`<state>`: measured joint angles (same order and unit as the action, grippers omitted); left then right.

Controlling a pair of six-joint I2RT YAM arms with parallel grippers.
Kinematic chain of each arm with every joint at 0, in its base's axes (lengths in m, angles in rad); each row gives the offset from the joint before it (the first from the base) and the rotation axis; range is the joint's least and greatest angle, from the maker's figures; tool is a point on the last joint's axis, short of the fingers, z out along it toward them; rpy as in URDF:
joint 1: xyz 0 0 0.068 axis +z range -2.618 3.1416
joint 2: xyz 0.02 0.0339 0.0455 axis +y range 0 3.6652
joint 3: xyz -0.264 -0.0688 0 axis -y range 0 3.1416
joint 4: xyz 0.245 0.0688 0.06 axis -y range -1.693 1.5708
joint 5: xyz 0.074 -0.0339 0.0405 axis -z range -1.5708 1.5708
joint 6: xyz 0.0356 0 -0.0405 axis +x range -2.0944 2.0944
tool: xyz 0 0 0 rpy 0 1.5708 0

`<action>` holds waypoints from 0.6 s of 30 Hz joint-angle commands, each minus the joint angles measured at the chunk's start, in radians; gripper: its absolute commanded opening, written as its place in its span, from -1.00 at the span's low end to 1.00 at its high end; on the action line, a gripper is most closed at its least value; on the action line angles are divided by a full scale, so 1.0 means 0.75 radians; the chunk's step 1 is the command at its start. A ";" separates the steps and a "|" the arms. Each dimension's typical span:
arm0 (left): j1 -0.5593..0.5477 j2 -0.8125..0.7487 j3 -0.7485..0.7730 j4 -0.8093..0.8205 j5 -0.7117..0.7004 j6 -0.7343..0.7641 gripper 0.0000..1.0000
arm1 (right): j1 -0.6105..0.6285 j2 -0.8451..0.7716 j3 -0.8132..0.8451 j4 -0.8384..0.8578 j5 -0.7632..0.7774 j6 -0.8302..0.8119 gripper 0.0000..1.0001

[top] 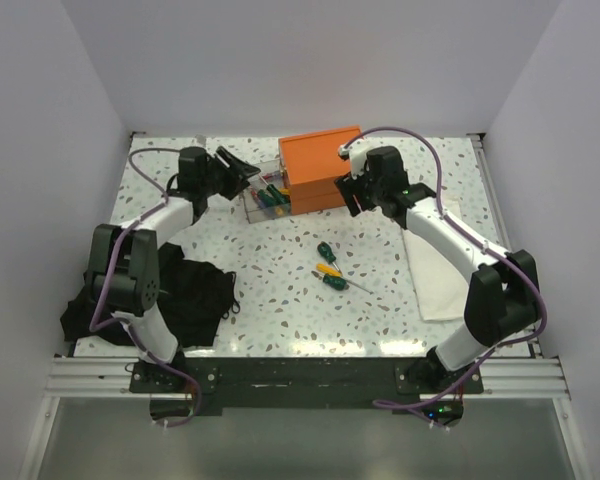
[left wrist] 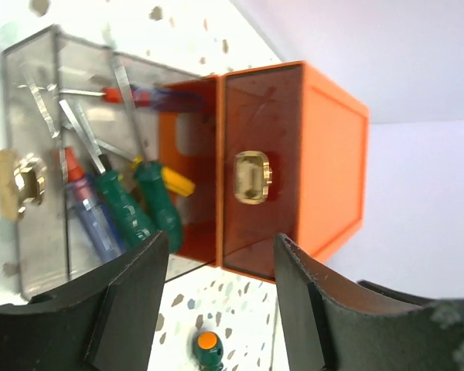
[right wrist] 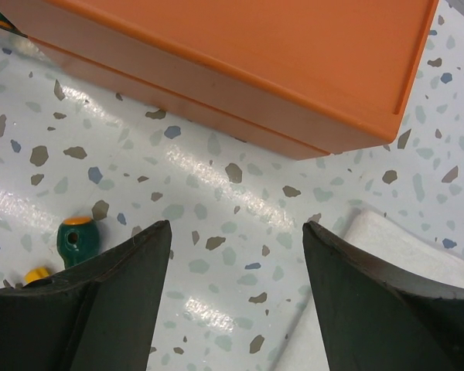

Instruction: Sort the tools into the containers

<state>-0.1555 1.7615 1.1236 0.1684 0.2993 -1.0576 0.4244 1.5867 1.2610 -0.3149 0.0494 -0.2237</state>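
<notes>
The orange box stands at the back centre. The clear bin sits against its left side and holds several screwdrivers with green and red-and-blue handles. Three screwdrivers lie loose mid-table: a stubby green one, a yellow one and a green one with a thin shaft. My left gripper is open and empty, above the bin. My right gripper is open and empty, just in front of the box; the stubby green screwdriver lies to its left.
A black cloth lies at the near left by the left arm's base. A white folded towel lies at the right under the right arm, its corner beside my right finger. Brass knobs show on the bin and box front.
</notes>
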 commanded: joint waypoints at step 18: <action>0.132 0.329 0.521 0.135 0.135 0.736 -1.00 | -0.005 -0.156 -0.092 -0.030 -0.288 -0.227 0.39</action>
<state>-0.0635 2.0914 1.5814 0.2234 0.3855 -0.5564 0.4240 1.5570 1.2106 -0.3004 -0.0029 -0.2478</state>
